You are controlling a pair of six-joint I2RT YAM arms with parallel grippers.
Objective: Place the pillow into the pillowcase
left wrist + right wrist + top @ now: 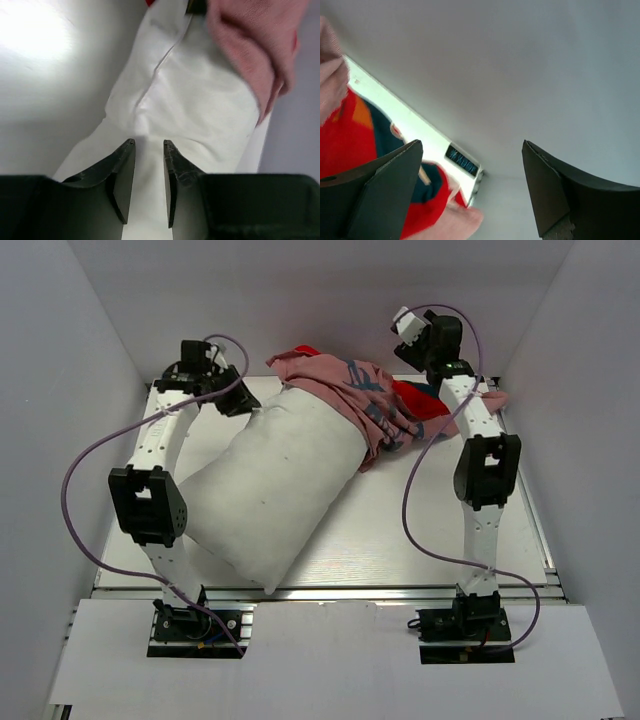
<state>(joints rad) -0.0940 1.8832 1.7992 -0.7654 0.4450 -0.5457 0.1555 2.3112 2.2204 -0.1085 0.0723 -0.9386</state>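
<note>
Step in hand, as judged: sleeving barely begun.

Large plump white stuffed pillow (pixel 270 485), plain fabric: lying slantwise on pale tabletop (pixel 420 560), near corner close to front aluminium rail (pixel 400 592), far end toward grey back wall (pixel 330 300).

Red printed fabric pillowcase (pixel 350 390), paler pink lining outward: bunched over far end of pillow only. Red, dark blue and orange patches spilling rightward beside right arm. Most of pillow bare.

Left gripper (pixel 149 142): at far left corner of pillow. Jaws narrowly parted, white cloth showing in the gap. Pinching a fold or merely poised over it: cannot tell.

Right gripper (pixel 471 145): held high near back wall, above right-hand heap of case. Jaws spread wide, nothing between, wall, table edge and part of the case behind.

Next move, as judged: calls for finding the open hem in the crumple, taking it with the free right claw, and drawing it toward the near edge along the pillow, far end steadied meanwhile. Hem not made out in any view.

Edges and room: left wall (pixel 60 390), right wall (pixel 590 390) and back wall close in, with far corners tight for both wrists. Open tabletop right of pillow, likely best room for the pull. Near corner of pillow close to rail, so some risk of slipping off the front if dragged along with the case
</note>
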